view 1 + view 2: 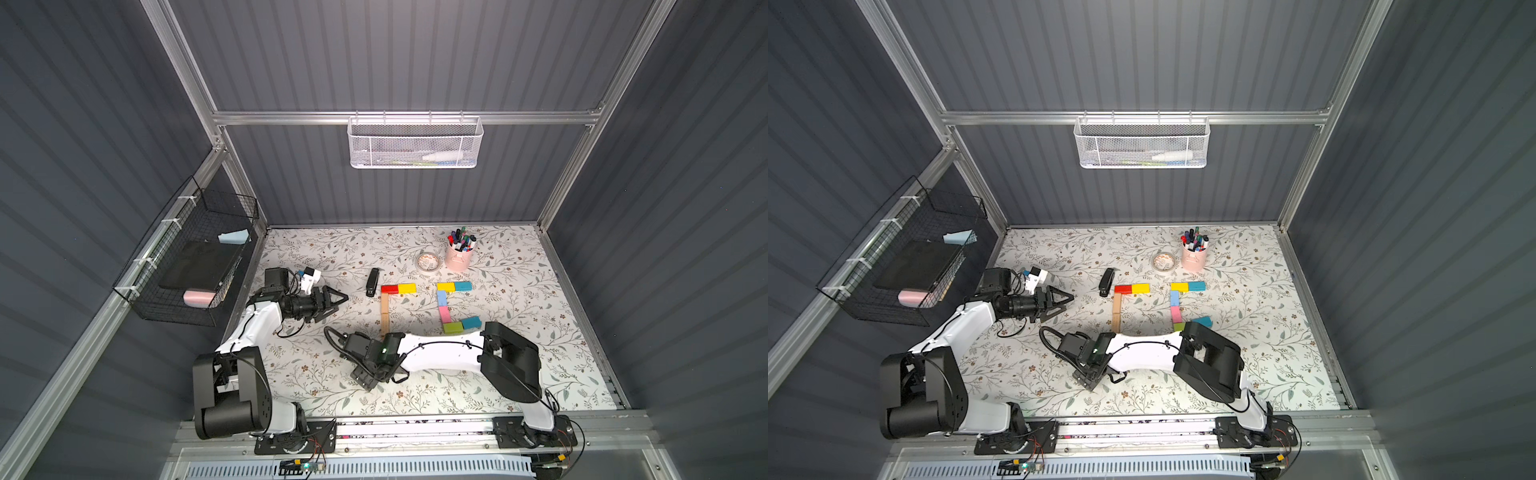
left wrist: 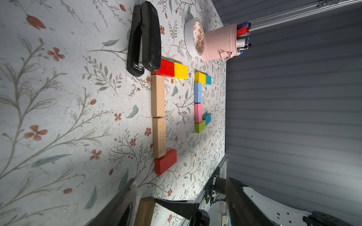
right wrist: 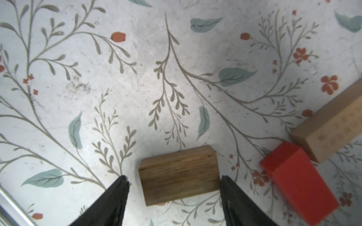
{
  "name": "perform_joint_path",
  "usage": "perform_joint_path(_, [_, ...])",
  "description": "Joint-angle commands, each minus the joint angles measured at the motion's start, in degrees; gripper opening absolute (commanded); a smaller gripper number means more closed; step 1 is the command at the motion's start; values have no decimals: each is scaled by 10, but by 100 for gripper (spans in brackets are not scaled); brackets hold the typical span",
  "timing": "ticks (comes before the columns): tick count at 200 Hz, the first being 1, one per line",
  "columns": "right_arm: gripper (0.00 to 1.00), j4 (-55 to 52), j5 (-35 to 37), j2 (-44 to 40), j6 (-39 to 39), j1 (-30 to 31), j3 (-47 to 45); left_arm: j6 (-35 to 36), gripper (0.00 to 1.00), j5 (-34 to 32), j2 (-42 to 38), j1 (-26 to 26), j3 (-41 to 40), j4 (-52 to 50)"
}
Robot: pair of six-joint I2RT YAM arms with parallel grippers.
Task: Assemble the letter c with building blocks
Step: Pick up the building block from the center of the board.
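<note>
Straddling the dark wooden block [image 3: 178, 172], seemingly the C's [image 1: 385, 316] last piece, the right gripper [image 3: 173, 178] stands wide; the left gripper [image 1: 340, 304] gapes empty.

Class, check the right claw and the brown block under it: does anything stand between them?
Nothing visible does. The right claw straddles the brown block, jaws open on either side, with only slim gaps of bare table between.
</note>
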Motion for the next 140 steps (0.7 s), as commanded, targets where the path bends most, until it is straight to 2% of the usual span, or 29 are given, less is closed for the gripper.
perform_joint_path(1, [76,-10,-4,26,-12,-2,5,17,70,16,-5,0,-8,-2])
perform_joint_path(41, [71,-22,-2,36,-11,-2,13,17,70,14,-7,0,-10,-2])
perform_joint_path(84, [61,-19,-5,33,-11,-4,11,17,70,14,-3,-1,-10,-2])
perform_joint_path(140, [48,43,-39,-25,21,-27,-35,16,70,-1,-3,-1,-12,-4])
